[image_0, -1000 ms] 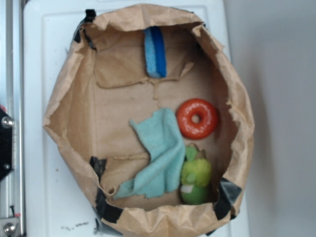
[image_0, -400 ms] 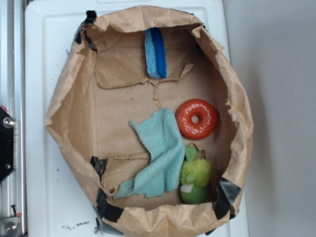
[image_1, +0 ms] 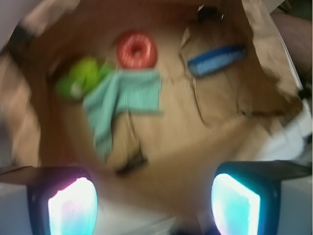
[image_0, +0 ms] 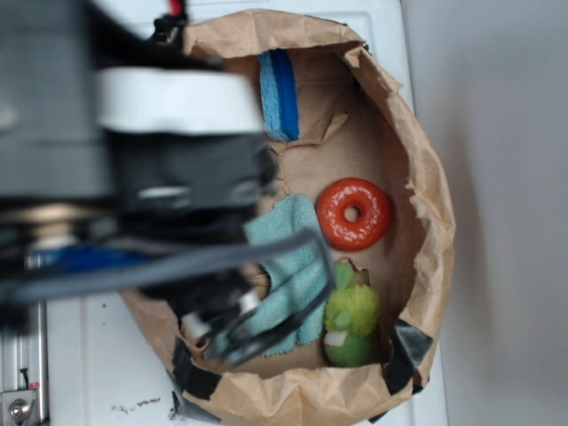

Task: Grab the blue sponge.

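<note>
The sponge (image_0: pixel 280 93) stands on edge against the far wall of the paper bag (image_0: pixel 426 177), untouched, well apart from the ring (image_0: pixel 355 213) and cloth (image_0: pixel 288 244). The grab looks barely begun: reaching and closing remain. The claw (image_1: pixel 154 208) is spread wide and holds nothing.

We find no readable text, labels, brand names, numbers or signs in either view. The paper bag (image_0: pixel 417 177) is plain brown, with black tape and no print. The sponge (image_0: pixel 280 93), ring (image_0: pixel 355 213), cloth (image_0: pixel 293 266) and green toy (image_0: pixel 351 319) carry no writing we can make out. The arm (image_0: pixel 133 177) fills the left of the exterior view as a blur, so we cannot tell any marking on it. The wrist view is also blurred; the tool's (image_1: pixel 154 203) lit fingers (image_1: pixel 73 205) show no characters.
</note>
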{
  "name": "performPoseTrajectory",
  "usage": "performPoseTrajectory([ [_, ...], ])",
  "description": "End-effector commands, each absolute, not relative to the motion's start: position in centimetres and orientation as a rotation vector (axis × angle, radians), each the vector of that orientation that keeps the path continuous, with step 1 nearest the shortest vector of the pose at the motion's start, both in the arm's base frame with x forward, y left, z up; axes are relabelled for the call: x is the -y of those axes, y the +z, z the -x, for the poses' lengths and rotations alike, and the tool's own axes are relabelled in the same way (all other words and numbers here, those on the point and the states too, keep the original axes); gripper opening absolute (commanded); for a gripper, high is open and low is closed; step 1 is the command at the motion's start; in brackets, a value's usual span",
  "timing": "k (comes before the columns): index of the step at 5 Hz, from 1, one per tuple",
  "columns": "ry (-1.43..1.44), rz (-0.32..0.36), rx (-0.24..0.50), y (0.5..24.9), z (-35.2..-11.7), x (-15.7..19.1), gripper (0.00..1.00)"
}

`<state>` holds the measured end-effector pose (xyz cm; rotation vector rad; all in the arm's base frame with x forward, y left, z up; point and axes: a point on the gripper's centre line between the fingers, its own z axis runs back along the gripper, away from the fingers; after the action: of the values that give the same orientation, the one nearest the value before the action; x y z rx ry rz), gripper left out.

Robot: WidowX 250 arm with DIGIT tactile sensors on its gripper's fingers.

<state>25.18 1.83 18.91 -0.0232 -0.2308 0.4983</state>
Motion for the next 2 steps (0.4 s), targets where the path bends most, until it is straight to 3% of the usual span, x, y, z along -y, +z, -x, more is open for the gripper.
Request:
performPoseTrajectory([
  [1,0.896,-0.084,0.299,15.2,-28.6,-7.5,1.00],
  [2,0.916,-0.141,0.308,14.2,-28.4,-9.4,1.00],
])
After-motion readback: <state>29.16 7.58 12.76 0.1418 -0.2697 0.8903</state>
